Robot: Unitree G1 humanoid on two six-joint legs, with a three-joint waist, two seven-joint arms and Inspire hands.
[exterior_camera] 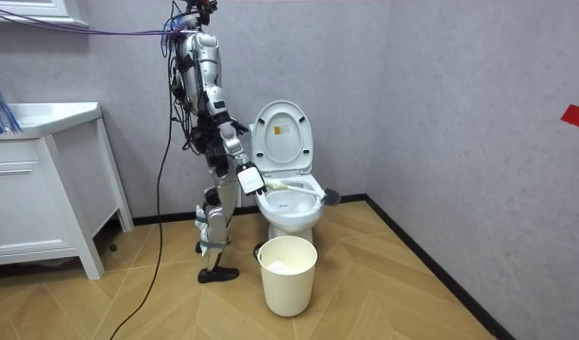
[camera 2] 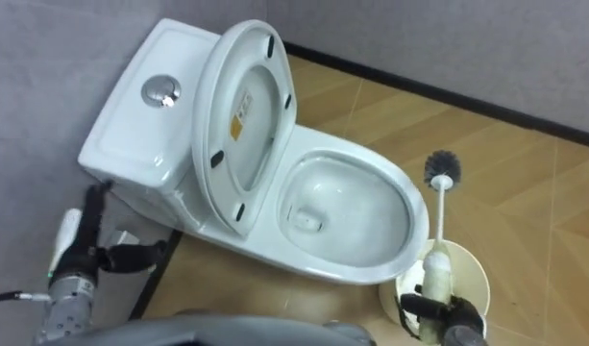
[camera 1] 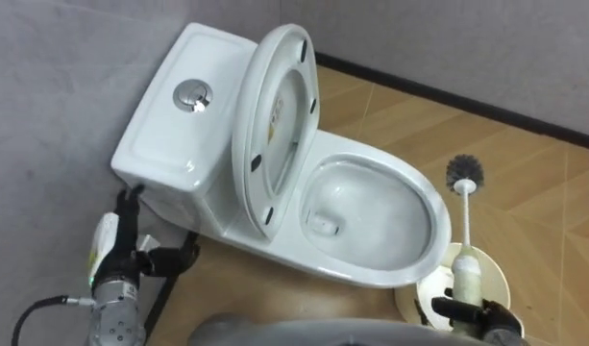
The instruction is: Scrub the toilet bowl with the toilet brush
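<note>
The white toilet point(camera 1: 371, 216) stands against the grey wall with its seat and lid point(camera 1: 275, 125) raised, and the bowl is open to view. My right hand point(camera 1: 478, 315) at the lower right is shut on the pale handle of the toilet brush point(camera 1: 465, 240). The brush points away from me, and its dark bristle head point(camera 1: 464, 173) hangs over the wooden floor just past the bowl's right rim. My left hand point(camera 1: 133, 252) is at the lower left beside the cistern, fingers straight, holding nothing. In the room view I stand at the toilet's side with the brush point(exterior_camera: 298, 189) held across the bowl.
A white bucket point(exterior_camera: 289, 274) stands on the floor in front of the toilet; its rim point(camera 1: 501, 279) shows under the brush handle. The cistern point(camera 1: 174, 125) with its chrome flush button point(camera 1: 192, 95) backs onto the wall. A white cabinet point(exterior_camera: 43, 189) stands at the room view's left.
</note>
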